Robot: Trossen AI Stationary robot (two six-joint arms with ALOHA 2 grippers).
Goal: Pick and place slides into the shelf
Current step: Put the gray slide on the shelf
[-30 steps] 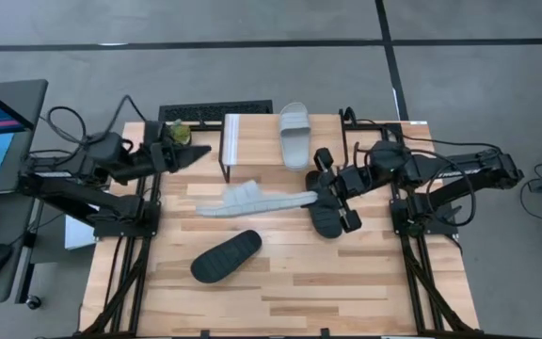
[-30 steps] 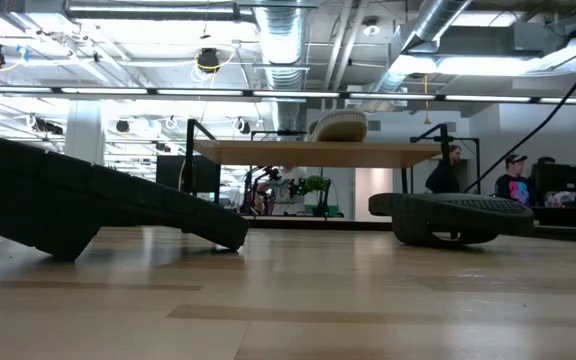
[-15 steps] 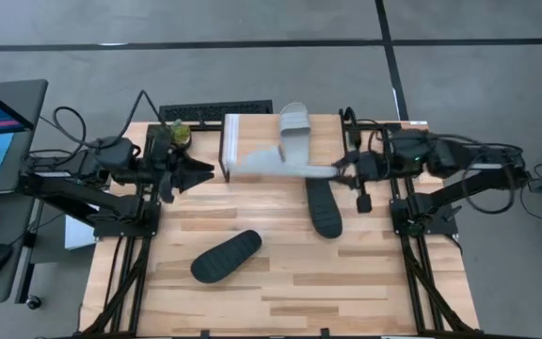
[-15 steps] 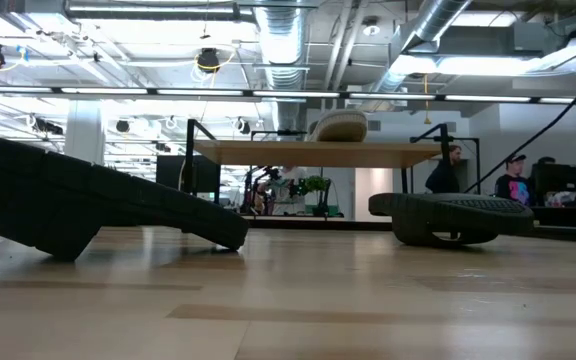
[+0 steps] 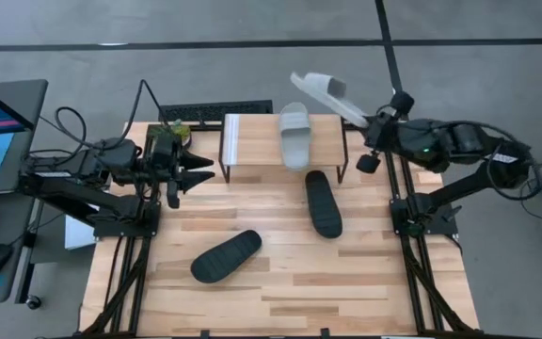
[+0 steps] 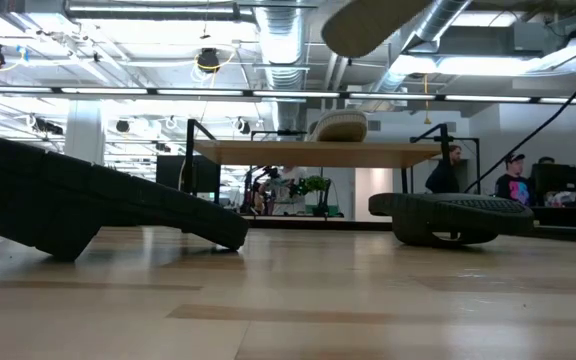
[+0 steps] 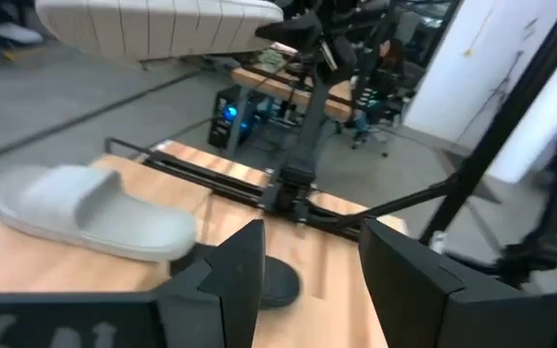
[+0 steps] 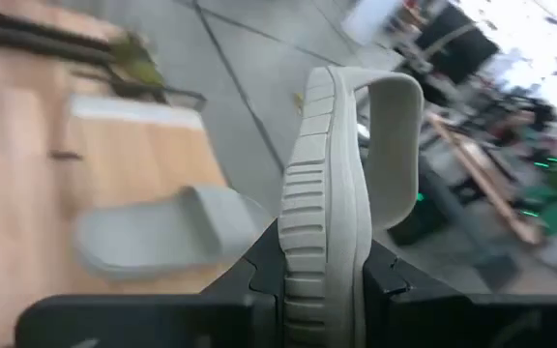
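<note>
High view showed our right gripper (image 5: 376,129), clamped on a grey slide (image 5: 326,94), had swung it up above the shelf (image 5: 252,141) since a second ago, ready for placing, left gripper (image 5: 194,172) open beside the shelf.

Shelf (image 5: 252,141) at tabletop (image 5: 280,282) far edge, centre. One slide (image 5: 294,135) on shelf top, right half. Second slide (image 5: 326,97) aloft, clamped in right gripper (image 5: 370,125), above shelf's right end. Third slide (image 5: 323,202) on tabletop before shelf's right end. Fourth slide (image 5: 226,256) nearer front, left of third. Left gripper (image 5: 199,170) beside shelf's left end.
</note>
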